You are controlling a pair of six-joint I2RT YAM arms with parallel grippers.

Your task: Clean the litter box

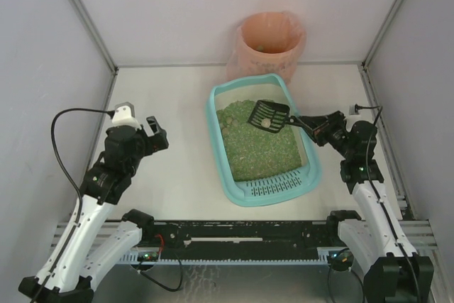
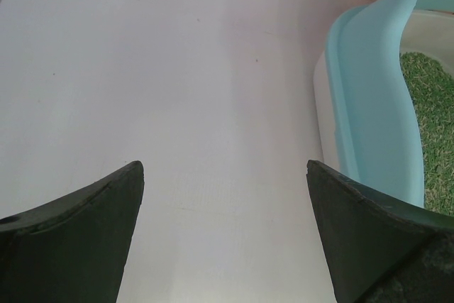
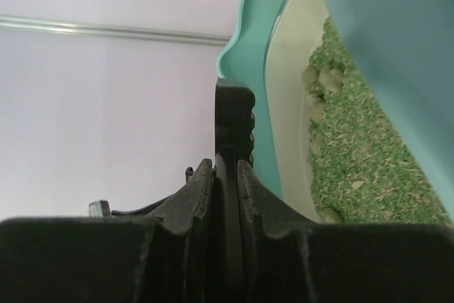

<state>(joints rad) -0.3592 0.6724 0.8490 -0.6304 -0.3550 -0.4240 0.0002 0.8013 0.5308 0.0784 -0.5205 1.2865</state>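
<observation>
The light-teal litter box lies in the middle of the table, filled with green litter, its slotted grate end nearest the arms. My right gripper is shut on the handle of a black slotted scoop. The scoop hangs over the far right of the litter with a pale clump in it. The right wrist view shows the handle pinched at the gripper, beside the box rim and several clumps. My left gripper stands open over bare table, left of the box rim.
A round bin lined with a pink bag stands behind the box against the back wall. White walls close in the table at the left, right and back. The rail with the arm bases runs along the near edge.
</observation>
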